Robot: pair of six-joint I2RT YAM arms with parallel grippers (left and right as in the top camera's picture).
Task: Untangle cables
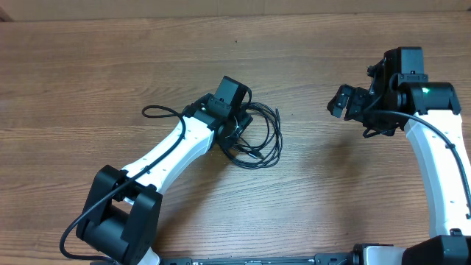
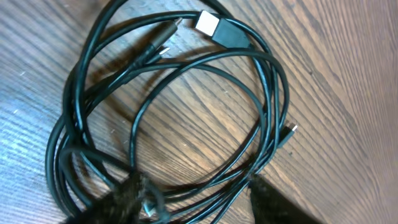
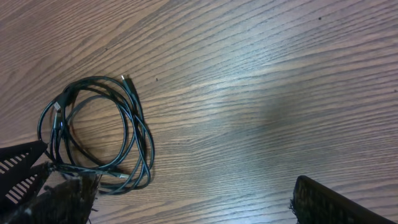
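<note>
The cables lie as one tangled coil of thin black loops on the wooden table, left of centre. In the left wrist view the cables fill the frame, with a silvery flat plug at the top and a small plug at the right. My left gripper hovers over the coil's left side. Its jaws stand apart, and several loose strands show between the blurred fingers. My right gripper hovers open far to the right, with nothing in it. From the right wrist the cables show at the left.
A thin black loop sticks out on the far side of the left arm. The right arm stands along the right edge. Bare wood lies between the coil and the right gripper.
</note>
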